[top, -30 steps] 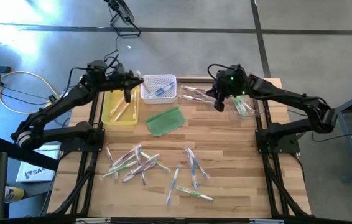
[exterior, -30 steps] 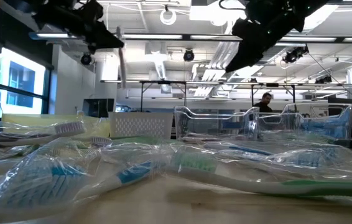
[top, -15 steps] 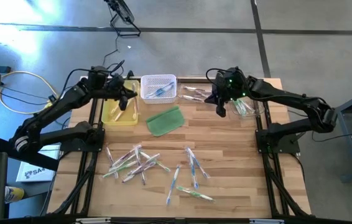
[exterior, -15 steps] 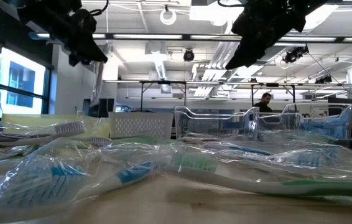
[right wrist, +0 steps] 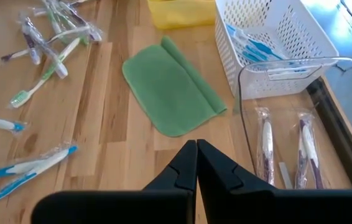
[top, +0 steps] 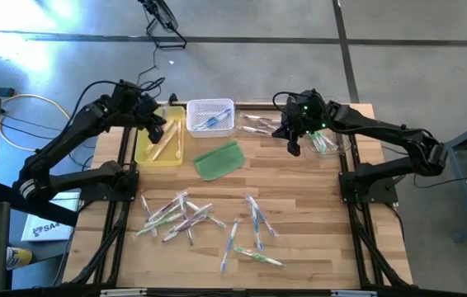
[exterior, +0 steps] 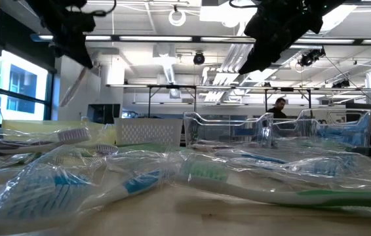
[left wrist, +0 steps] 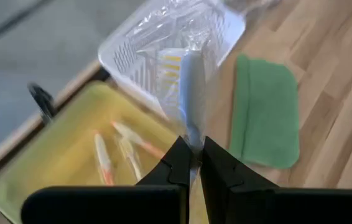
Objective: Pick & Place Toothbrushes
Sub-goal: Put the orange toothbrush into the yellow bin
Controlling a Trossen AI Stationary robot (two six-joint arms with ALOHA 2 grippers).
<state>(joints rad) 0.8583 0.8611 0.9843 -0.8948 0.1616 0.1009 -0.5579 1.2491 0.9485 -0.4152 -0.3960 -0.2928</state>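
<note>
Yellow tray [top: 146,153] is the landmark: the left gripper [left wrist: 196,163] hangs over it, fingers pinching a wrapped toothbrush [left wrist: 190,93], likely to sort it by handle colour. The white basket [top: 210,107] sits just beside the tray, the green pad [top: 219,159] near it. The right gripper [right wrist: 196,157], pressed together and empty, waits beyond the basket. Loose toothbrushes [top: 180,216] lie well apart from the tray, with bare wood between.

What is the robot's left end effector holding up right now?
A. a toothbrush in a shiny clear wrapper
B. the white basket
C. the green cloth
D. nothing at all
A. In the left wrist view the left end effector is pinched shut on a wrapped toothbrush, held in the air over the yellow tray, while the green cloth lies flat on the table.
</note>
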